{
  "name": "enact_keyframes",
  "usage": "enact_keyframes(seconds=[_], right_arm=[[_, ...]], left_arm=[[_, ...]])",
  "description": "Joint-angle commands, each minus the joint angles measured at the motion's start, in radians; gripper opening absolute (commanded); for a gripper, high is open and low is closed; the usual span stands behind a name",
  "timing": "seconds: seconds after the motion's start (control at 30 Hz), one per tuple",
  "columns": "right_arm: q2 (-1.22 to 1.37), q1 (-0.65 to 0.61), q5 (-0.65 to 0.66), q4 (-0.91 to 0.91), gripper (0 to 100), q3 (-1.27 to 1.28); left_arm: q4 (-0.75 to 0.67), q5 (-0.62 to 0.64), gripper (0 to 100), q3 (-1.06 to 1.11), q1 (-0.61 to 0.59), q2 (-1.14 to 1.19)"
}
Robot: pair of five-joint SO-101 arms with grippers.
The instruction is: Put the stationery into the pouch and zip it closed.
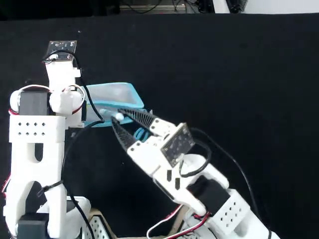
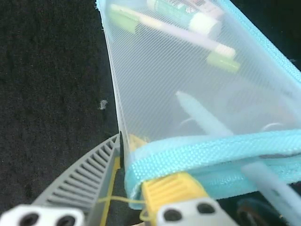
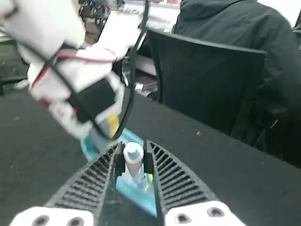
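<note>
The pouch (image 2: 160,89) is clear mesh with teal trim (image 1: 115,94) and lies at the table's left. Inside it I see a glue stick (image 2: 188,12), a lilac pen with green caps (image 2: 174,33) and other pieces. My left gripper (image 2: 126,144) is shut on the pouch's corner by the zip edge, a grey finger (image 2: 89,179) outside it. My right gripper (image 1: 117,117) is shut on a pale blue pen (image 3: 133,162), held end-on over the pouch's open mouth (image 3: 136,193). The pen's front part (image 2: 202,115) lies inside the pouch, its rear part (image 2: 273,186) outside.
Black cloth covers the table (image 1: 224,74). The left arm's white body (image 1: 37,144) stands close beside the pouch, and the right arm (image 1: 199,184) comes in from the near right. A dark chair (image 3: 207,80) and a seated person are beyond the table edge.
</note>
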Motion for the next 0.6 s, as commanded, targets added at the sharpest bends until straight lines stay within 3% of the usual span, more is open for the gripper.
enact_keyframes(seconds=[0.0, 0.23, 0.57], right_arm=[[-0.039, -0.021, 0.012, 0.0, 1.2, 0.036], [-0.058, -0.021, 0.015, -0.002, 1.5, 0.088], [-0.013, -0.021, 0.015, -0.192, 1.5, 0.166]], left_arm=[[-0.003, 0.011, 3, 0.035, 0.007, 0.012], [-0.003, 0.011, 3, 0.033, 0.007, 0.012], [-0.003, 0.011, 3, 0.031, 0.008, 0.012]])
